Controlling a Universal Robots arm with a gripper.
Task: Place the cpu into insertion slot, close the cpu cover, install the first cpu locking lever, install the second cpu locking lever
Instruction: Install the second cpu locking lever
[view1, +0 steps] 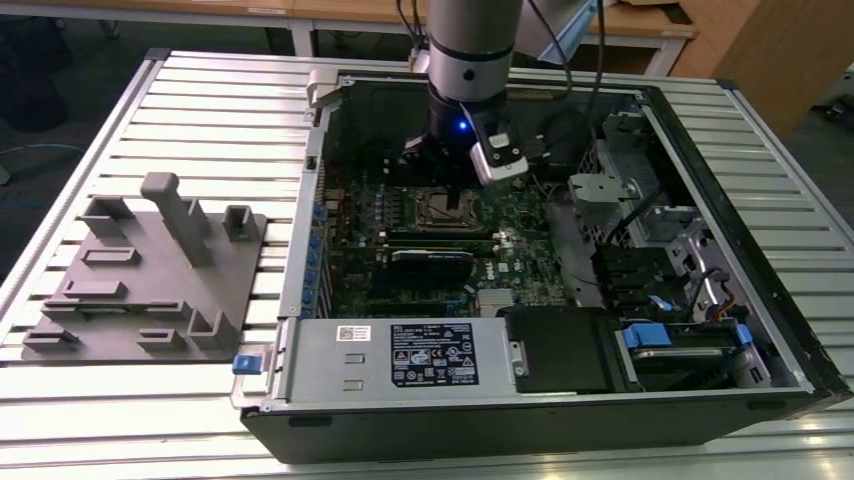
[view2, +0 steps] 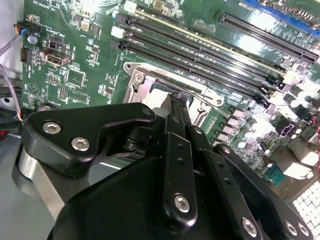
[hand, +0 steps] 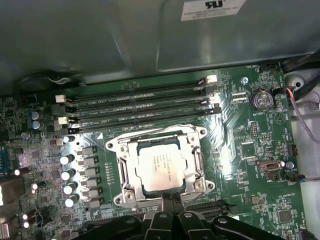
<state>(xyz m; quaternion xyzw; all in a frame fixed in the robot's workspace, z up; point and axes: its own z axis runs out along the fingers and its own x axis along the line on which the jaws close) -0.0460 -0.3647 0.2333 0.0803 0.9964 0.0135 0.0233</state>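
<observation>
— Silver-grey metal is showing in the middle of the board. Is that the cpu (hand: 161, 171)?

— Yes. In the first wrist view it is lying flat inside the insertion slot (hand: 159, 167), with the cpu cover (hand: 196, 161) lying down around it as a silvery frame, the chip's face showing through the window.

— Where is the gripper (hand: 170, 201) sitting?

— Just beside the socket's rim, its black fingers (hand: 176, 209) pressed together into one narrow tip, holding nothing I can make out. In the second wrist view the same closed tip (view2: 177, 100) is pointing at the socket's metal edge; whether it is touching, I cannot tell.

— And from farther off?

— In the exterior view the arm (view1: 467, 40) is reaching down into the open computer case (view1: 747, 180), and the socket (view1: 450, 208) is lying at about six o'clock from the wrist. A grey fixture block (view1: 147, 270) is resting on the slatted table (view1: 200, 90), at nine o'clock from the case.

— The long black memory slots (hand: 140, 105)?

— Running just beside the socket.
</observation>
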